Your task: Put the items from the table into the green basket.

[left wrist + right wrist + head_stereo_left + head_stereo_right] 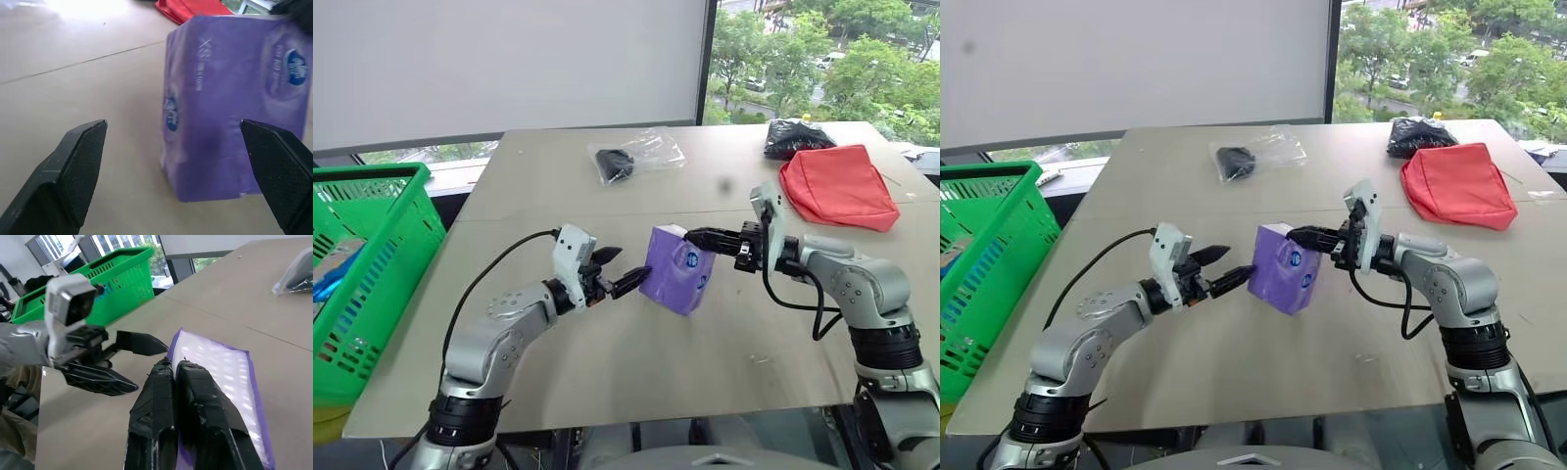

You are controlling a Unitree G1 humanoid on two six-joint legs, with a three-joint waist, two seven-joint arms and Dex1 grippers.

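A plain beige-tan table (607, 362) with a thin seam across its width is sitting in front of a pale wall panel and a window looking out on green trees. On its far side are lying a clear plastic bag holding something black (631, 157), a red fabric pouch (837, 186) and a dark crumpled bag (798, 135). The green basket (372, 264) is standing off the table's left edge, cut by the frame, with its contents hard to make out. The purple tissue pack (677, 269) is hanging mid-table, tilted, its long axis running from upper left down to lower right, one corner dipping toward the tabletop; whether that corner is touching the surface cannot be told. The right gripper (697, 236) is pinching the pack's upper edge, its fingers pressed together. The left gripper (625, 270) is reaching in from the left with its fingers spread wide, one fingertip just beside the pack's near face.
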